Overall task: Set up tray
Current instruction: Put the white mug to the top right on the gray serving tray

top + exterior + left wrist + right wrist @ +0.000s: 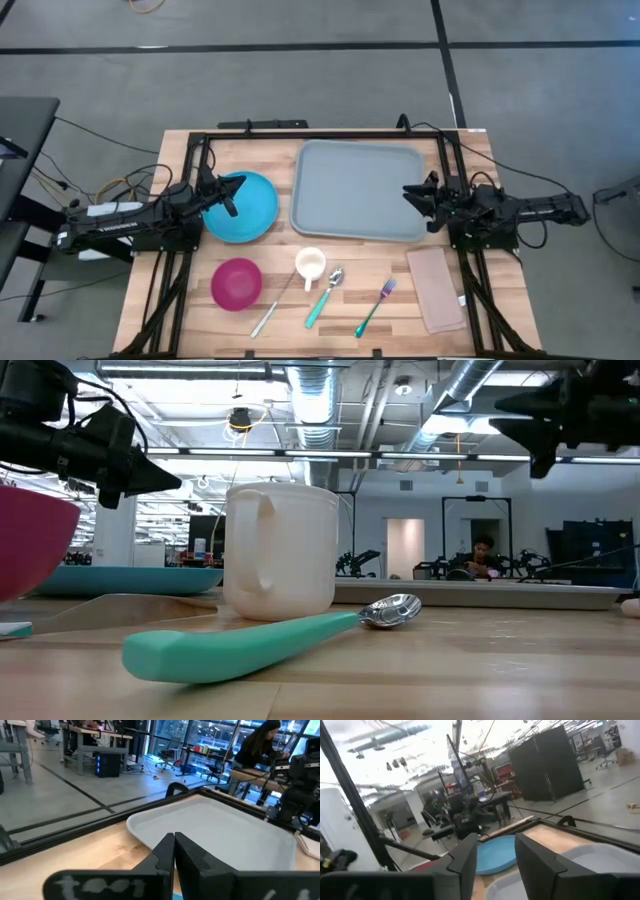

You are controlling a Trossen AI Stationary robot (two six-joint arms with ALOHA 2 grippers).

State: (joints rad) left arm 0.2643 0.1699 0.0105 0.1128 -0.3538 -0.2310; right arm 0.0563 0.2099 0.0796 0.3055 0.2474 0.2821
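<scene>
The grey-blue tray [360, 190] lies flat at the table's far middle, with nothing on it; it also shows in the left wrist view [215, 830]. My right gripper [415, 195] hovers over the tray's right rim, pointing left, fingers open [495, 840] with nothing between them. To the tray's left, my left gripper [228, 195] is shut [174, 842] and hangs above the blue plate [240, 207], pointing toward the tray. In the low view both grippers [175, 482] [500, 405] stand well above the table.
Along the near side lie a pink bowl [236, 283], a white cup [311, 267], a silver utensil [270, 312], a teal-handled spoon [322, 297], a teal-handled fork [375, 307] and a tan napkin [436, 288]. A black frame [320, 135] runs around the table's far part.
</scene>
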